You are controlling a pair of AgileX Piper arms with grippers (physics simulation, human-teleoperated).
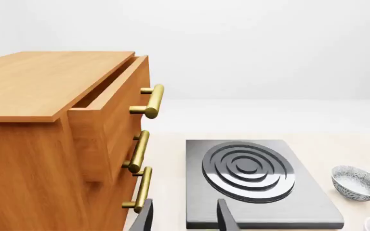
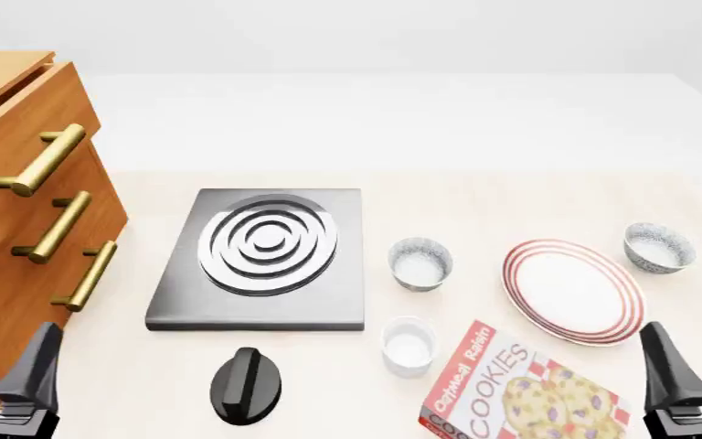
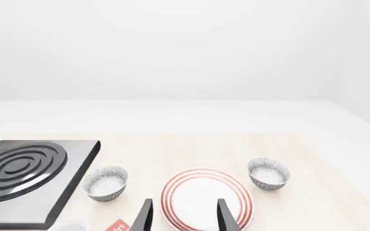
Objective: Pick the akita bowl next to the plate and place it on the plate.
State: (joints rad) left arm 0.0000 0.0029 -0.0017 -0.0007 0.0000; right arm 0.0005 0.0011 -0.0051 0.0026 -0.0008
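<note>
Since two akita bowls sit near the plate [image 2: 573, 290], take the akita bowl [image 2: 658, 247] just beside it w/ your right gripper [image 3: 183, 216]; jaws wide, empty.

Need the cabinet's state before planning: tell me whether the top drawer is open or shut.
Open, partway. The top drawer juts out past the wooden cabinet front, leaving a dark gap under the cabinet top; the drawers below sit further back.

Both grippers are metallic grey. The left gripper [image 2: 4, 370] and right gripper [image 2: 693, 366] each carry two flat, tapered fingers [image 3: 142, 217] with angular, blade-like outlines.
</note>
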